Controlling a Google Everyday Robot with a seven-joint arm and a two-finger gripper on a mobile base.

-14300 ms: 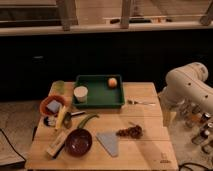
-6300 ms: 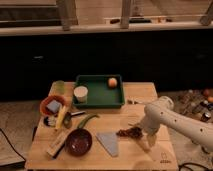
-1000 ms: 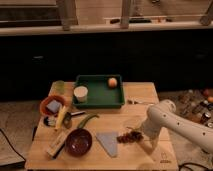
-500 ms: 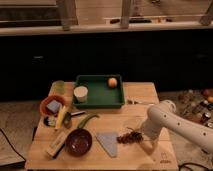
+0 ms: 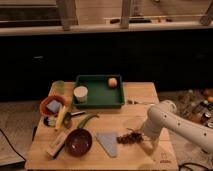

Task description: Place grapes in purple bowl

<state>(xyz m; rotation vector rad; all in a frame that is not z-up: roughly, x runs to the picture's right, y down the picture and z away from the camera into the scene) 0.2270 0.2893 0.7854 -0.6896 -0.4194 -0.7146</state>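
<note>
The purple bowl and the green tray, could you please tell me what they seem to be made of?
The purple bowl: probably glazed ceramic or hard plastic; its inside shines. The green tray: likely matte plastic; even colour, no glare. The pincer is down by the grapes, right of the bowl.

The table (image 5: 145, 95) is pale matt wood. The bowl (image 5: 78, 142), near left, is glossy inside. The far green tray (image 5: 100, 105) looks like smooth plastic. The grapes (image 5: 129, 137) are knobbly. The gripper (image 5: 141, 136), near right beside the grapes, ends a smooth white arm (image 5: 170, 120).
</note>
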